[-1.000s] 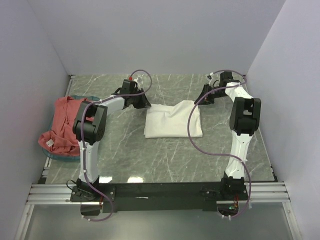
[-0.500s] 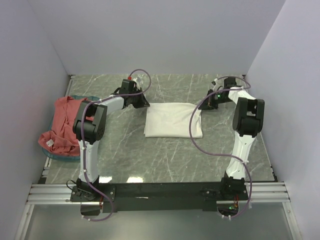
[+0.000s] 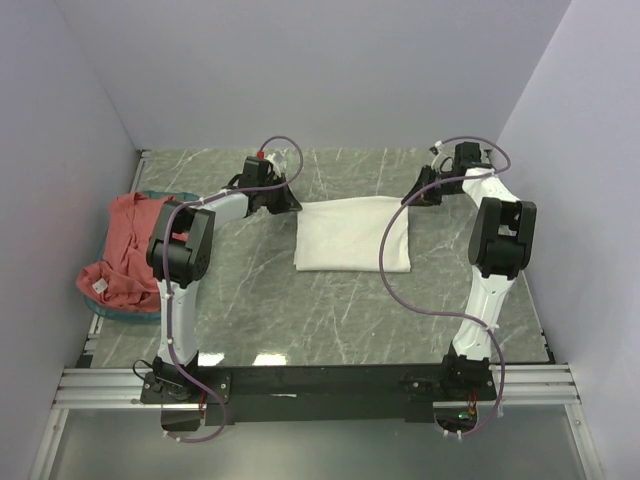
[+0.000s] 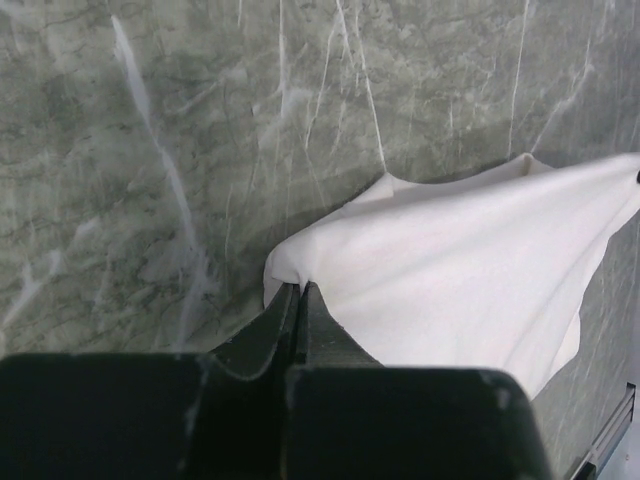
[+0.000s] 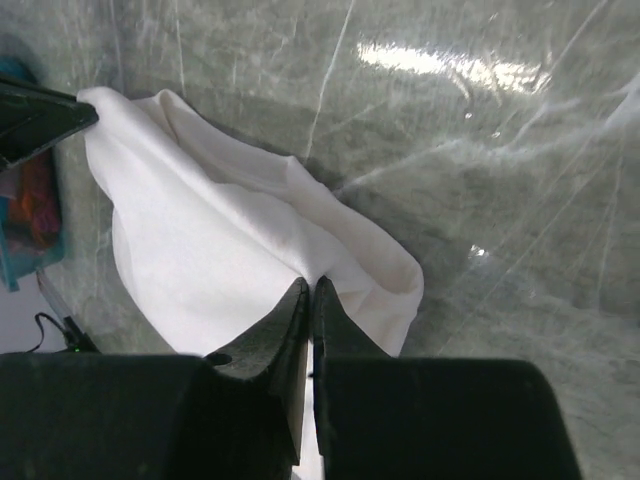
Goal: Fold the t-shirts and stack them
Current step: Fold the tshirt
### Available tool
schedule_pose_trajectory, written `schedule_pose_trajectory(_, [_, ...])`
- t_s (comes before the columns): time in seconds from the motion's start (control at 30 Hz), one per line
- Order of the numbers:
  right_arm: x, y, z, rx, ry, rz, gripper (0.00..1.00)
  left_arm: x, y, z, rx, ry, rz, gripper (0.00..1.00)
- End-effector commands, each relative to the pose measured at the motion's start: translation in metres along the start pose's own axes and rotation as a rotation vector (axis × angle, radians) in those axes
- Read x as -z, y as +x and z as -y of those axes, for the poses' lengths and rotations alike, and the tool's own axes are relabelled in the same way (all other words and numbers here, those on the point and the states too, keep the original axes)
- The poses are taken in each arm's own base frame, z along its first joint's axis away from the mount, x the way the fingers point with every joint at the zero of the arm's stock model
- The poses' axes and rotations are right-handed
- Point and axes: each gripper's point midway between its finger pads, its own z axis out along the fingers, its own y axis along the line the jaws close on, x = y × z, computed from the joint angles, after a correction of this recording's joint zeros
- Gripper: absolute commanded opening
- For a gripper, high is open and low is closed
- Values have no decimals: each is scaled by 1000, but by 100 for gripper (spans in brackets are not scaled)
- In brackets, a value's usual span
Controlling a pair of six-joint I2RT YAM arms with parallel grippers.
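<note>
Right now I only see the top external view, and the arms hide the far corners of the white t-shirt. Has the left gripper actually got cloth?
Observer: Yes. The left wrist view shows the left gripper shut on a corner of the white t-shirt.
Operator: And the right?
Observer: The right wrist view shows the right gripper shut on the shirt's edge.
Operator: Is the cloth flat there?
Observer: No, it bunches in soft folds beside that gripper.
</note>
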Motion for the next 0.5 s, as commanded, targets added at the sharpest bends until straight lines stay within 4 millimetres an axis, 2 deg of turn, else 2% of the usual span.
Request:
schedule_pose_trajectory(0.0, [14, -29, 15, 67, 82, 85, 8, -1, -21, 5, -27, 28, 50, 1])
schedule_pose_trajectory(0.1, [19, -27, 28, 64, 167, 99, 24, -2, -21, 7, -31, 38, 45, 1])
schedule_pose_trajectory(0.23, [26, -26, 30, 69, 184, 101, 41, -4, -20, 9, -38, 59, 30, 1])
schedule_pose_trajectory(0.33, [32, -32, 19, 81, 138, 117, 46, -3, -23, 14, -41, 76, 34, 5])
schedule_pose_trajectory(0.47, [23, -41, 2, 46, 25, 87, 47, -2, -24, 17, -45, 84, 38, 6])
